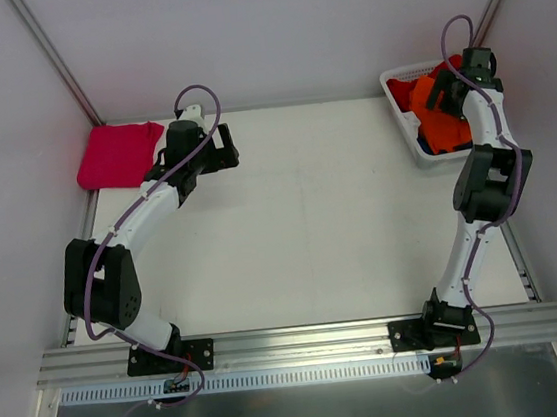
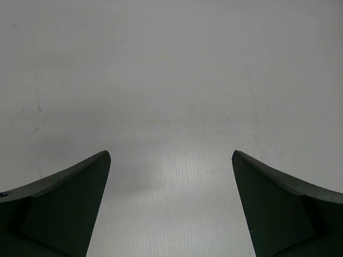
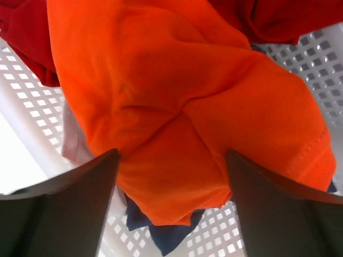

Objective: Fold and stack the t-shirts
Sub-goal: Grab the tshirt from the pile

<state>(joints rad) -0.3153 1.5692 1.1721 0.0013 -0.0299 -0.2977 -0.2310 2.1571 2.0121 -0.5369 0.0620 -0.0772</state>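
T-shirts [image 1: 445, 124] are soft, light and floppy. The right end effector [image 3: 171, 155] is wide open, holding nothing, just above the orange t-shirt [image 3: 177, 80] in the white basket [image 3: 316, 48]. Its fat middle fold looks good to pinch. A red t-shirt [image 3: 27, 37] and a blue t-shirt [image 3: 166, 238] touch it. The left end effector [image 2: 171, 155], wide open too, hangs over the desk [image 2: 171, 64], near the pink t-shirt [image 1: 116, 154].

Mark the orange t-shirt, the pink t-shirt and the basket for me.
orange t-shirt [image 3: 177, 107], right wrist view, middle of its bunched cloth.
pink t-shirt [image 1: 116, 154], top external view, centre of the cloth.
basket [image 3: 316, 53], right wrist view, bare lattice wall.
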